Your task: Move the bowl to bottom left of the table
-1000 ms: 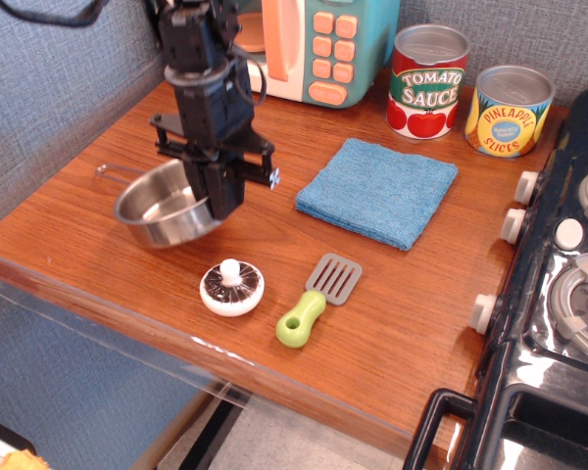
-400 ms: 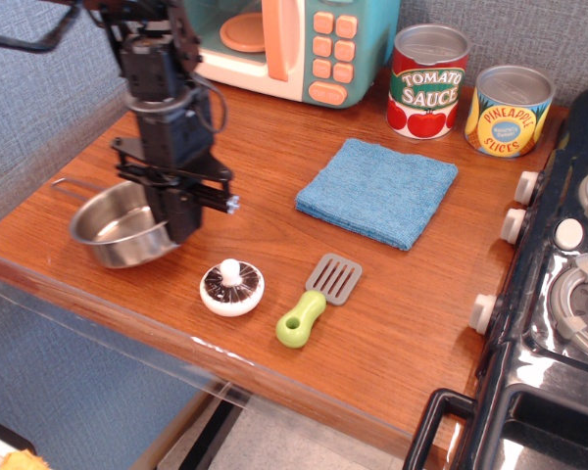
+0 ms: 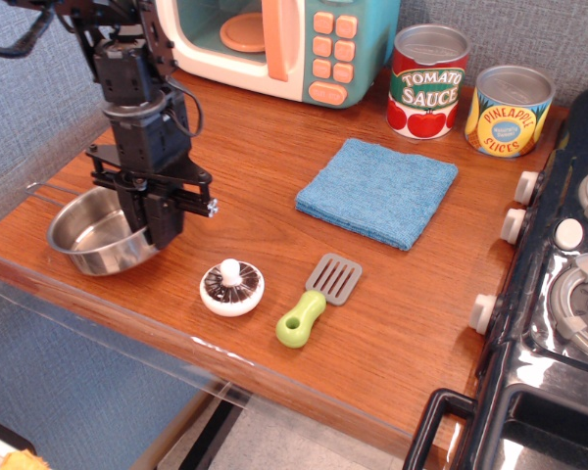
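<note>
The shiny steel bowl sits at the front left corner of the brown wood table, its thin wire handle pointing left toward the edge. My black gripper hangs straight down over the bowl's right rim and is shut on that rim. The fingertips are partly hidden behind the bowl wall.
A white-and-brown mushroom toy and a green-handled spatula lie near the front edge. A blue cloth lies mid-table. A toy microwave, a tomato sauce can and a pineapple can stand at the back. A black stove is at the right.
My gripper has moved left and toward the front edge, carrying the bowl with it from mid-left to the front left corner.
</note>
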Controlling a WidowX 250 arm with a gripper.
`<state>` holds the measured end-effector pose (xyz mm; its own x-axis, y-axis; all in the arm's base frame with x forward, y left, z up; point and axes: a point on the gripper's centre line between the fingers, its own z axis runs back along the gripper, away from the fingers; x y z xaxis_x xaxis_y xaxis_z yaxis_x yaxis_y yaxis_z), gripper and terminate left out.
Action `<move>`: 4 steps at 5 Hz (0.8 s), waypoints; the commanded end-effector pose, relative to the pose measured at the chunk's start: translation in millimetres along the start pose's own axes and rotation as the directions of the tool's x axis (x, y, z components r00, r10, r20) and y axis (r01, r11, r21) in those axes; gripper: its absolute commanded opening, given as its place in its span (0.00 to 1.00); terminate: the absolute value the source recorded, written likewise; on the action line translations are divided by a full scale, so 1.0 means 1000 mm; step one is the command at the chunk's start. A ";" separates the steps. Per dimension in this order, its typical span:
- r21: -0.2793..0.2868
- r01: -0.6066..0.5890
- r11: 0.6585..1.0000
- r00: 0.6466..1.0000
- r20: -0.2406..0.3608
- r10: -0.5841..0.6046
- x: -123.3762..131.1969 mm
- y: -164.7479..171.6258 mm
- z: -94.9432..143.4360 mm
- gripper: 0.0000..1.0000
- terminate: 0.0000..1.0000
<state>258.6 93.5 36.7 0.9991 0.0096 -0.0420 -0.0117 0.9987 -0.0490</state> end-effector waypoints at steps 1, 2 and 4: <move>0.022 0.085 0.996 0.993 0.081 -0.087 0.004 -0.022 0.033 1.00 0.00; 0.034 0.119 0.992 0.982 0.140 -0.122 -0.001 -0.034 0.054 1.00 0.00; 0.032 0.128 0.991 0.976 0.171 -0.132 -0.002 -0.048 0.064 1.00 0.00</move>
<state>259.7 46.4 91.1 0.9882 -0.1082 0.1088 0.1126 0.9930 -0.0351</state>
